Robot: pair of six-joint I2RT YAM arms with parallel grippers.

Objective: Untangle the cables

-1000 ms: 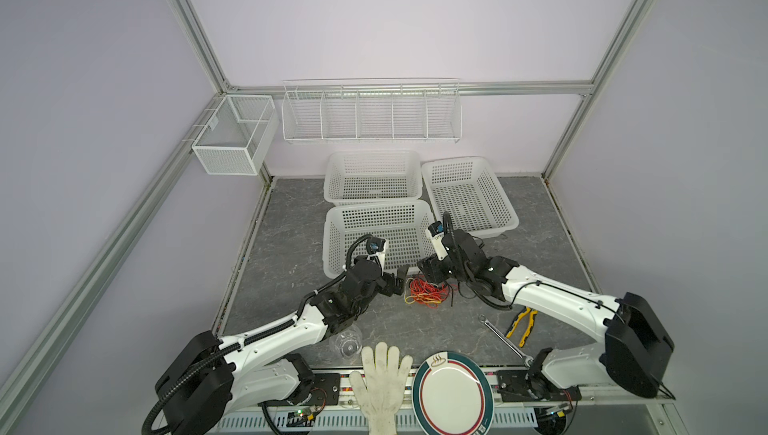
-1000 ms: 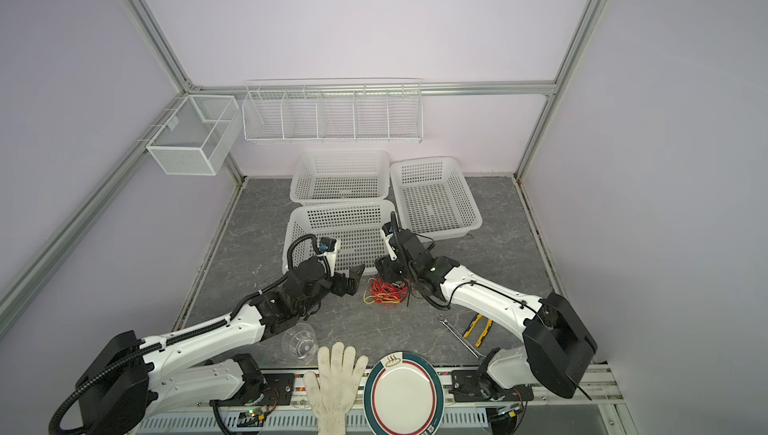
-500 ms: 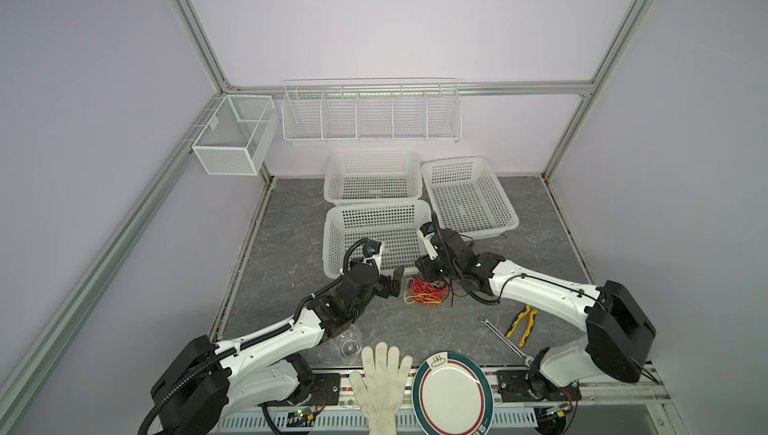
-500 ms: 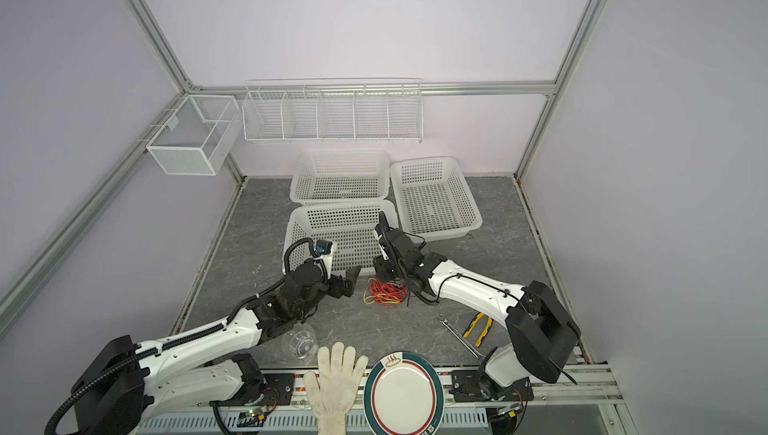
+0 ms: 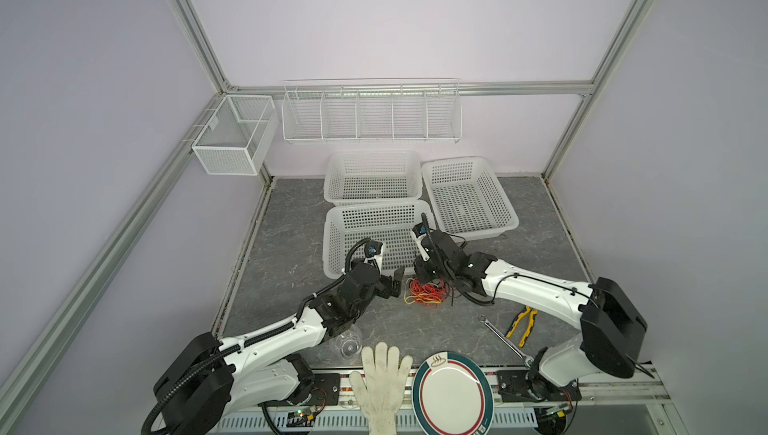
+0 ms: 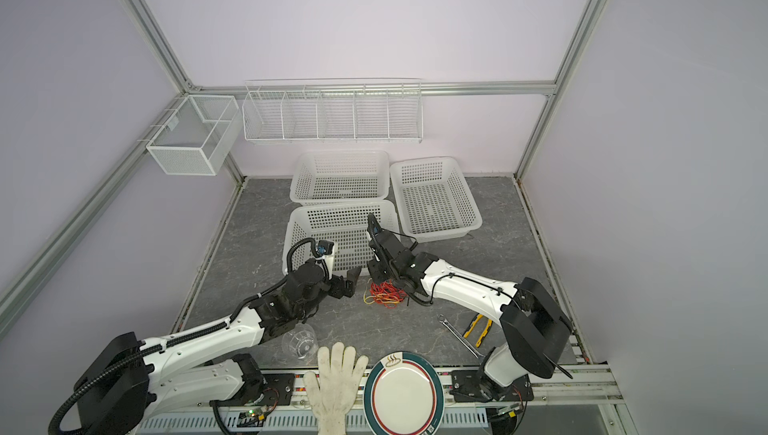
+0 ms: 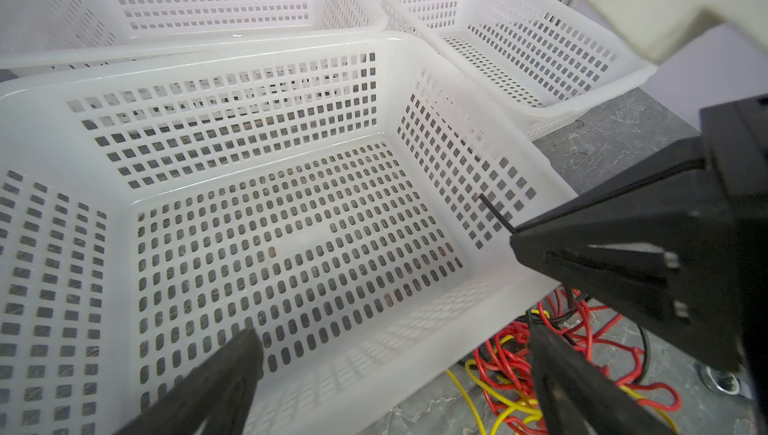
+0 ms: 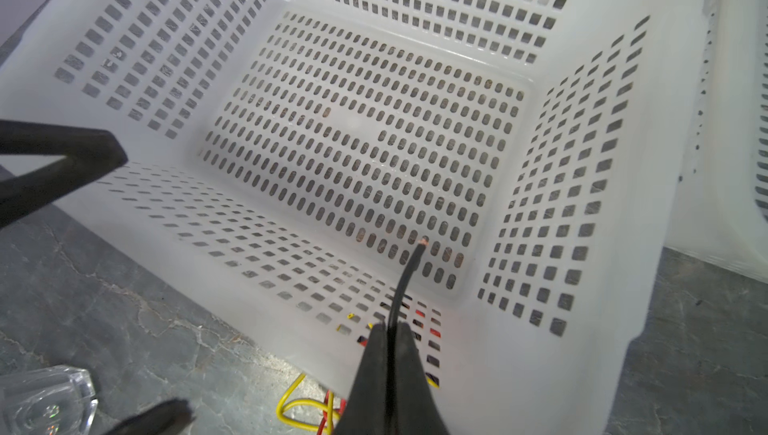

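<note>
Near the bench's (image 5: 291, 254) middle, against the near white basket's (image 5: 330, 246) front wall, the cables (image 5: 426, 295) lay tangled. The right gripper (image 8: 388, 329), parted a second earlier, had clamped on the black cable's (image 8: 409, 270) end; the left gripper (image 5: 395, 285) hovered beside the tangle, jaws wide apart.

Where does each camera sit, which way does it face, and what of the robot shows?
Top views: high over the robot's end of the table, looking down and forward; left arm and right arm show whole, left gripper and right gripper by the cables.
Left wrist: on its arm, faces the near basket; shows its own open fingers and the right gripper's tip.
Right wrist: on its arm, faces that basket; shows its own gripper shut on the black cable.
Shared: both wrist views show that basket, the cables, and the opposite gripper.
</note>
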